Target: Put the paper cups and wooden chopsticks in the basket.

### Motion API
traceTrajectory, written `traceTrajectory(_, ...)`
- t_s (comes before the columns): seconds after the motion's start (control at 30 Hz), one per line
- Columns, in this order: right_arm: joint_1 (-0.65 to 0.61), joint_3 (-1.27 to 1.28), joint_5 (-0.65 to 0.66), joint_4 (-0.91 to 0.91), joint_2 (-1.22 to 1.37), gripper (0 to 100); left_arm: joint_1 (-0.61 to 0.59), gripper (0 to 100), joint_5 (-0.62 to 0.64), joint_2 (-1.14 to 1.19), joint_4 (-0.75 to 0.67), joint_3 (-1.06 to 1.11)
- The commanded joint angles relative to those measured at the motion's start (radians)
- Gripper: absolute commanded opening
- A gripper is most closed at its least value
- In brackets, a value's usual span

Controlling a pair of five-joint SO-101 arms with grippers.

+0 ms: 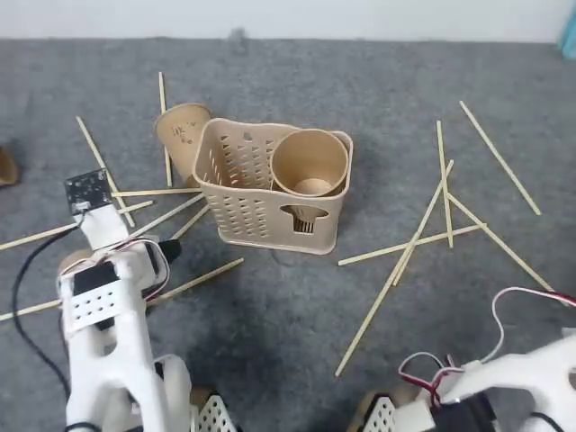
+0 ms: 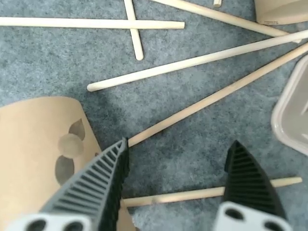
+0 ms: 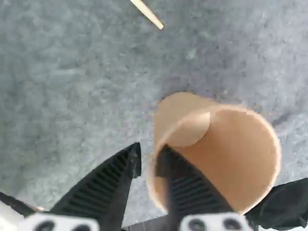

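On the grey surface the basket held one paper cup, a second cup leaned outside it and chopsticks lay loose, the left gripper hanging fingers apart beside a third cup, the right gripper with fingers clamped on a fourth cup.

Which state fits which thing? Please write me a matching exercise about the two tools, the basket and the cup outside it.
Things: 1 left tool; 2 right tool; 3 basket; 4 outside cup.
States: A holds the upright cup; B open above a chopstick; C beside the basket's wall; D shut on the pinched cup's wall.
Pairs: 1-B, 2-D, 3-A, 4-C.
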Motion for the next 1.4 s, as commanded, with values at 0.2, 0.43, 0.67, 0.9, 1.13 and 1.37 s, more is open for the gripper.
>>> traceTrajectory(0.2,-0.015,-0.031,0.015,-0.101,-0.015,0.7,0.000,31,-0.009,-0.018,-0.017,-0.005)
traceTrajectory(0.43,-0.087,-0.338,-0.072,0.134,-0.015,0.7,0.000,31,-0.009,-0.018,-0.017,-0.005)
traceTrajectory(0.67,-0.341,-0.838,-0.290,0.486,-0.015,0.7,0.000,31,-0.009,-0.018,-0.018,-0.005)
traceTrajectory(0.9,-0.777,-1.143,-0.505,0.535,-0.002,0.7,-0.003,31,-0.009,-0.018,-0.021,-0.005)
traceTrajectory(1.13,-1.176,-1.180,-0.597,0.407,-0.013,0.7,-0.003,31,-0.009,-0.018,-0.023,-0.005)
traceTrajectory(1.37,-1.446,-1.177,-0.600,0.262,0.004,0.7,-0.003,31,-0.009,-0.018,-0.023,-0.005)
